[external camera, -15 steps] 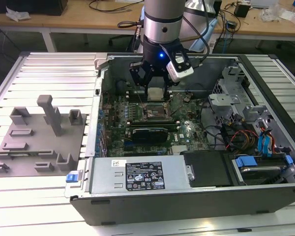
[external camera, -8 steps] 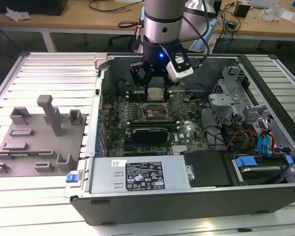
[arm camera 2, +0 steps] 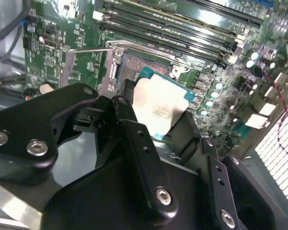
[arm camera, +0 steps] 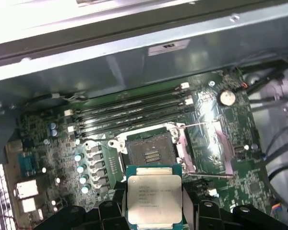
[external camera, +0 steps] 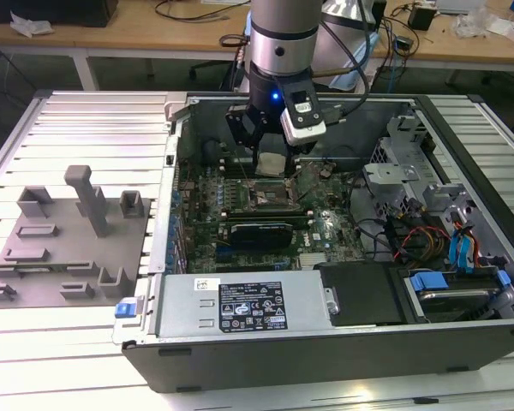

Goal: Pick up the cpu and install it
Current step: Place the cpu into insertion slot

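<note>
Open computer case [external camera: 343,353] on a slatted metal bench [external camera: 68,368]. Cpu [arm camera: 154,199], silvery top up, is clamped by two opposite edges between the gripper's [arm camera: 154,207] black fingers [arm camera: 116,208]. It hangs over the motherboard [arm camera: 43,143], near the bare socket [arm camera: 151,151] and apart from it. Socket's load plate [arm camera: 213,143] is swung open beside it. Grey fixture plate [external camera: 60,248] lies on the bench at the exterior view's left, well apart.
</note>
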Tool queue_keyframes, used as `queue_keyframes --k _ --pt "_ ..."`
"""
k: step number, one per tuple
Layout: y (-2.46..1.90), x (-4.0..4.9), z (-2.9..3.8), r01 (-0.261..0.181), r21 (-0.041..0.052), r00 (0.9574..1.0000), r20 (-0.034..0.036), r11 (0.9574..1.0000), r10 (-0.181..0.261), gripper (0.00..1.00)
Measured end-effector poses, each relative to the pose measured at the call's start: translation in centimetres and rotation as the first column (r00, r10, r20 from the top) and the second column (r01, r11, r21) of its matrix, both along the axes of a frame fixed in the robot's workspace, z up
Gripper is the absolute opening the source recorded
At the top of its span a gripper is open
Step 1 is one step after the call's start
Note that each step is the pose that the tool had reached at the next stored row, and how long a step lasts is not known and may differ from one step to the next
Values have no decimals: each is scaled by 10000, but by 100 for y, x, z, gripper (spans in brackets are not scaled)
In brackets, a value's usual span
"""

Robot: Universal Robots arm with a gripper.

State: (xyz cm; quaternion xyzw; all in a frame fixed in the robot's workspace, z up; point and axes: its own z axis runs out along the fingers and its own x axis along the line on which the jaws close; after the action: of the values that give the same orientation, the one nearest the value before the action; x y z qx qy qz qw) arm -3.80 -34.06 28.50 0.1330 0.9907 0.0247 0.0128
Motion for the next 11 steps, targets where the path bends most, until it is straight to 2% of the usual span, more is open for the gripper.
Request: queue_keyframes --k 2,4,6,8,9,11 --pt "0 0 -1 440 1 9990 -1 9990 -440 55" --pt "0 0 -2 1068 0 9943 0 9943 -1068 55" --pt "0 0 -3 1400 0 9901 0 9901 -1400 55" --pt "0 0 -3 1790 0 9838 -1 9838 -1790 55" --pt "0 0 -4 2118 0 9773 -1 9773 -2118 55" --pt "0 0 -5 2448 0 9696 -1 9696 -2448 55"
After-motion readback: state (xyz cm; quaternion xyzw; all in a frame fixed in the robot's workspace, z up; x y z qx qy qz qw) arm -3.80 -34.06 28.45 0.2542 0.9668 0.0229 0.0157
